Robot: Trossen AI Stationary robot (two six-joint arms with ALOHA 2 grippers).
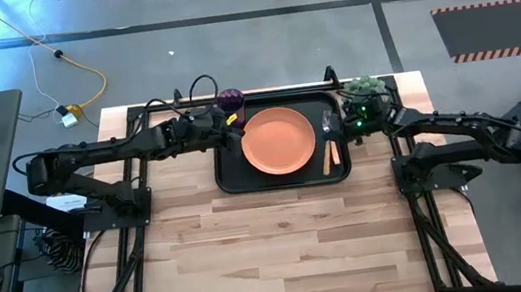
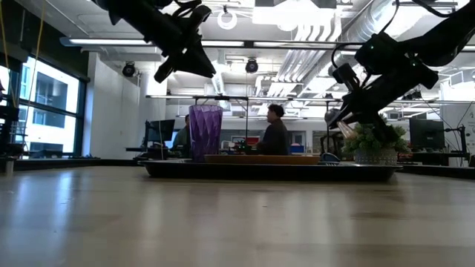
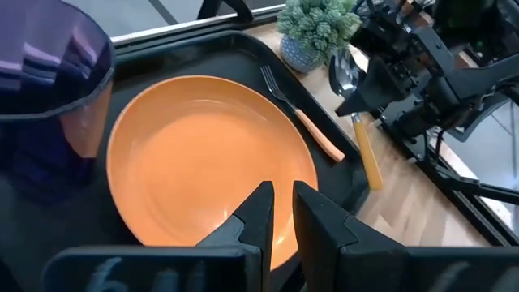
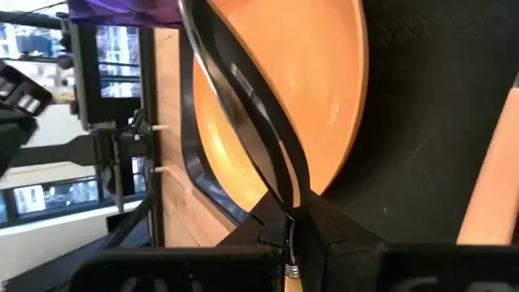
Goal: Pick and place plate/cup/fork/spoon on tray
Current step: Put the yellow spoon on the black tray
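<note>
The black tray [image 1: 229,175] lies at the table's far middle. The orange plate [image 1: 278,141] rests flat in it. The purple cup [image 1: 231,99] stands upright in its far left corner. The fork [image 3: 296,113] lies in the tray to the right of the plate. My right gripper [image 1: 330,128] is over the tray's right rim, shut on the spoon [image 3: 357,122]. My left gripper [image 3: 280,215] hovers over the plate's left edge beside the cup, with its fingers almost together and empty. My right gripper pinches the spoon between its two fingers at the neck [image 4: 290,242], where the silver bowl meets the orange handle. The fingers come slanting down from the table's right. The bowl [image 4: 243,105] sticks out ahead of the fingers, edge-on. The spoon is clear of the tray, and its handle [image 3: 369,162] points toward the near edge.
A small potted green plant [image 1: 364,87] stands on the table at the tray's far right corner, close behind my right gripper. Bare wooden table [image 1: 285,254] spreads out on the near side of the tray. People sit in the room beyond the table [image 2: 276,137].
</note>
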